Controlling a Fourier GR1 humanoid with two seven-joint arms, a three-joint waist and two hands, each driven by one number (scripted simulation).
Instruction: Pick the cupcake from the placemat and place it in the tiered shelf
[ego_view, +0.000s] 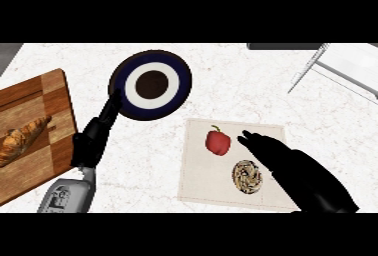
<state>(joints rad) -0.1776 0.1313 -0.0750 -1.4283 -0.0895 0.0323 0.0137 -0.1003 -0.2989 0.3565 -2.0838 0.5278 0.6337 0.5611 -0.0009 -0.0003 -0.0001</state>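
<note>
Right hand (295, 165) over beige cloth placemat (198, 186)
Fingers straight, wide, holding nothing; just beside brown swirl-topped cupcake (248, 176) and red bell pepper (218, 141). Left hand (92, 142) relaxed, empty.

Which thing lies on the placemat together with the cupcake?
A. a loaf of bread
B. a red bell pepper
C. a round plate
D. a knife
B: the red bell pepper lies on the placemat just above the cupcake, while the bread rests on the wooden board at the left and the plate sits off the mat.
</note>
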